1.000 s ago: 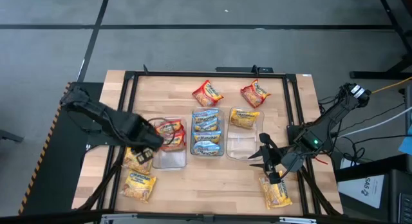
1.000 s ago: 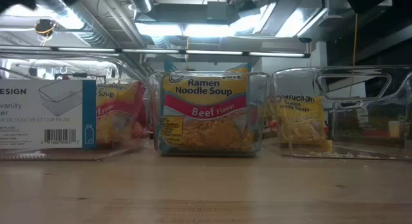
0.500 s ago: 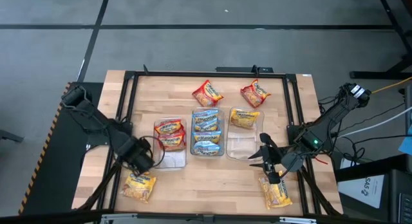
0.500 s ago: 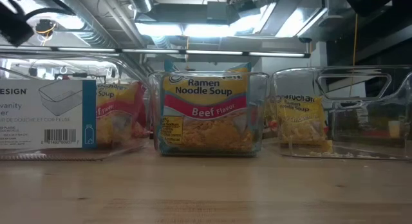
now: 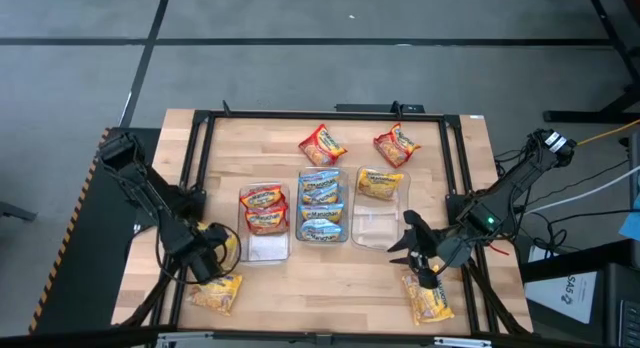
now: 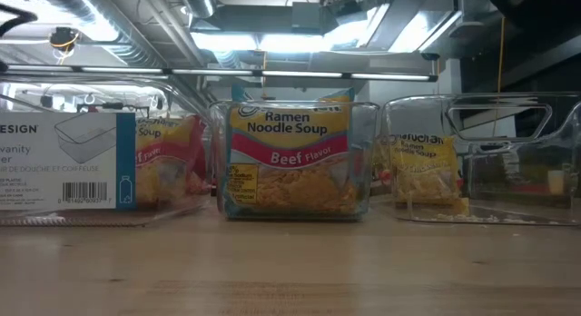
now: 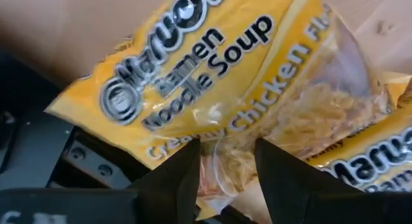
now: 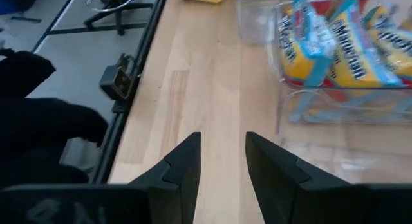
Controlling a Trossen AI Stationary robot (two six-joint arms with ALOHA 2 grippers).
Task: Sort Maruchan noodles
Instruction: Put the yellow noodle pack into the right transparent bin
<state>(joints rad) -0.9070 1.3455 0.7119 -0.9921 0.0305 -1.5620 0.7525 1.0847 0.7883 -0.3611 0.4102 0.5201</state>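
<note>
The Maruchan noodles lie about the table. Two red packets lie in the far part of the left clear bin, blue ones fill the middle bin, and one yellow packet lies in the right bin. Two red packets rest flat near the far edge. At the near left my left gripper points down, open, over a yellow packet; beside that lies another yellow packet. My right gripper hangs open and holds nothing near the right bin, above a yellow packet. My left gripper comes from above, pointing down, with one finger on either side of the yellow packet's crinkled end. The packet lies flat on the table, partly over the black frame rail. Whether the fingers touch it, I cannot tell.
A black metal frame runs around the wooden table top. The three clear bins stand side by side at the middle; the left one bears a paper label. Bare wood lies between the bins and the near edge.
My left gripper has gone from beside the left bin toward the table's near left corner and down, and now stands low over the yellow packet. The packets have stayed where they were.
</note>
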